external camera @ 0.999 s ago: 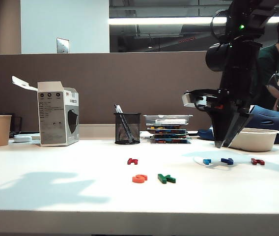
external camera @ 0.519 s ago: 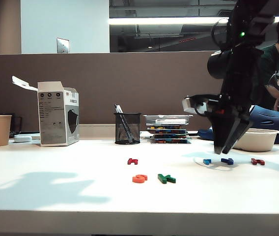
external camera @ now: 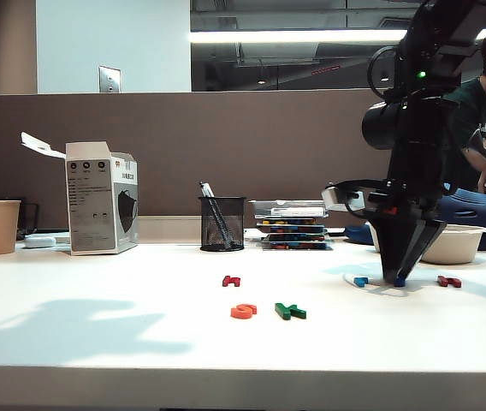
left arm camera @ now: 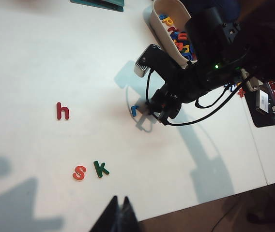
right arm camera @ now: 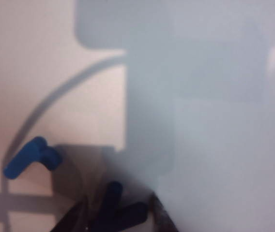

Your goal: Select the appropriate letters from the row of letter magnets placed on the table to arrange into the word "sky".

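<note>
While the orange-red S (external camera: 243, 312) and the dark green K (external camera: 290, 312) already lie side by side at the near edge of the worktop (external camera: 97, 342), close together but not touching, the word still lacks its last letter. Behind them, on its own, sits a dark red letter (external camera: 231, 281) shaped like an h. Farther right in that back row come the light blue letter (external camera: 360, 281), then the dark blue Y (right arm camera: 118, 210), then the second dark red letter (external camera: 449, 281). The right claw (external camera: 399, 279) points straight down over the Y with its tips at the worktop and a finger on either side of the letter; the jaws are partly spread, and whether they have pinched it yet I cannot tell. The left claw (left arm camera: 118, 215) hangs high above the near edge with its fingers pressed together, holding nothing.

The Y looks like thin, stiff, very light plastic, likely to skate on the smooth surface. It is probably best pinched across its stem, low against the worktop, clear of the light blue neighbour.
</note>
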`<state>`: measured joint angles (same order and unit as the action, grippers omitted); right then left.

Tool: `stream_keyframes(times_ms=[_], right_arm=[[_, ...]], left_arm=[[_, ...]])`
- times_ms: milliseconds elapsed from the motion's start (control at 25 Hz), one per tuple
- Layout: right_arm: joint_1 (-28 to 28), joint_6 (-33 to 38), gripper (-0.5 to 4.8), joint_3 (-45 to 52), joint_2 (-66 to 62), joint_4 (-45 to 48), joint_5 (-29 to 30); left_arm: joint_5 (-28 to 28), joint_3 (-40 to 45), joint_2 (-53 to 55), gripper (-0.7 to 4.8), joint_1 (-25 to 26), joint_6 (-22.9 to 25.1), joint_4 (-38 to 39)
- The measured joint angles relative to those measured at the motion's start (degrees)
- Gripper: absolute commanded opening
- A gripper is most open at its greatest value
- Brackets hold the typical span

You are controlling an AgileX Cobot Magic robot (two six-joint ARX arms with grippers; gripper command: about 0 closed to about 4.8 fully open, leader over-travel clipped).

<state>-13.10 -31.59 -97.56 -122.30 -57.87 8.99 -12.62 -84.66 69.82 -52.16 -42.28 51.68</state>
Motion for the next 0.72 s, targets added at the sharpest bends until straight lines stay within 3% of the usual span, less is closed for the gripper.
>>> stream_keyframes(times_ms=[200, 719], right_arm=[[0.0, 0.0, 1.38, 0.0, -0.1, 0.0, 0.0], [0.0, 0.0, 1.26, 0.0, -0.2, 0.2, -0.1]], left_arm=[[0.0, 0.0, 0.0, -0.05, 0.0, 0.0, 0.0], [0.0, 0.0, 0.0, -0.05, 0.0, 0.0, 0.0]])
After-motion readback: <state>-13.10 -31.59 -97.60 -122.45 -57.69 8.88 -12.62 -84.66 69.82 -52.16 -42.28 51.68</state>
